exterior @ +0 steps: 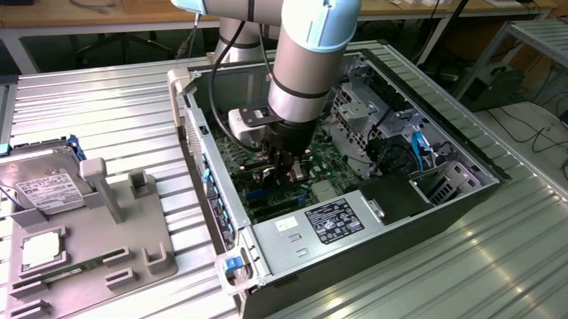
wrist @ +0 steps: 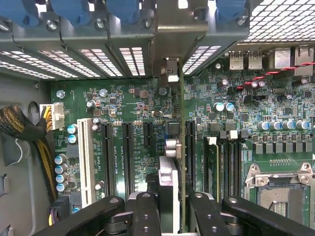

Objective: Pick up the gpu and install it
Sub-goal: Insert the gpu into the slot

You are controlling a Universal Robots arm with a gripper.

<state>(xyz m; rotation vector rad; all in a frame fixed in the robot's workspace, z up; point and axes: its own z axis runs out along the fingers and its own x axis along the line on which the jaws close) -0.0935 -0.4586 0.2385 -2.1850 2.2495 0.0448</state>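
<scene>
Your arm reaches down into the open computer case (exterior: 461, 143), which lies on its side on the metal worktop (exterior: 116, 106). The claw (exterior: 284, 174) is low inside the case, right over the green board (wrist: 138, 103).

From the wrist view you see the claw (wrist: 176, 211) clamped on the gpu (wrist: 181, 147). One black finger (wrist: 147, 211) sits on each side of the card, pressing on it. The gpu stands on its thin edge, so it looks like a long thin line. It runs across the green board, just beside a long black slot (wrist: 190, 147). You cannot tell if the card is pushed down into a slot or only held over it. Its silvery end (wrist: 170, 69) is up by the back wall of the case, near the blue clips (wrist: 123, 10).

On the exterior view's left, well apart from the case, a grey holder (exterior: 98, 246) sits on the worktop. The silver hard drive (exterior: 40, 179) with a white label rests in it, and a slim green memory stick (exterior: 66, 271) lies nearer its front.
</scene>
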